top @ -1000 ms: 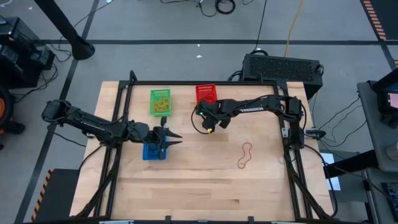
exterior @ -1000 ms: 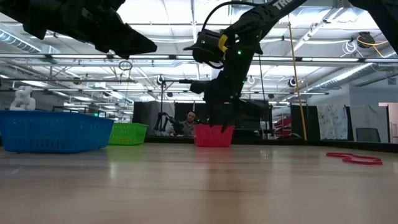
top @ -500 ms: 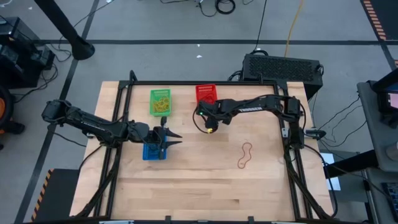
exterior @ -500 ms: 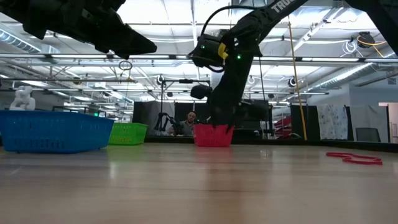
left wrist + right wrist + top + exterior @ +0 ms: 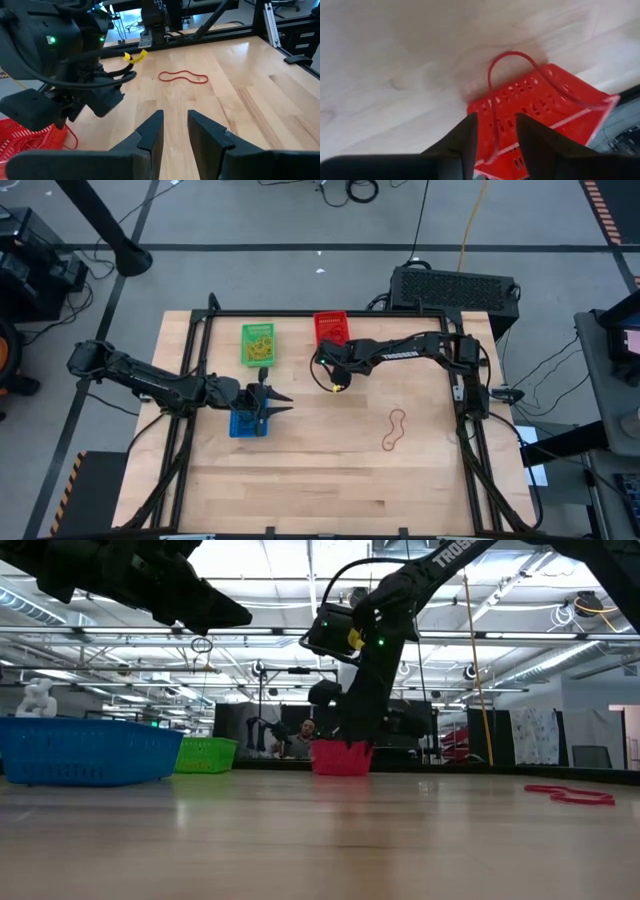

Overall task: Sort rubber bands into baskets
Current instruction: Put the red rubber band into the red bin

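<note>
3 small plastic mesh baskets on the wooden worktop [image 5: 330, 480]: green basket [image 5: 258, 344] far left, holding yellowish bands; red basket [image 5: 331, 329] far centre; blue basket [image 5: 247, 424] nearer, under the left gripper [image 5: 281, 402], jaws slightly spread, holding nothing. Right gripper [image 5: 494, 134] sits above the red basket; only the right wrist view shows a thin red rubber loop [image 5: 495, 95] between its narrowly parted jaws, draped over the basket's rim. One more red rubber band [image 5: 396, 430] lies loose, right of centre.
</note>
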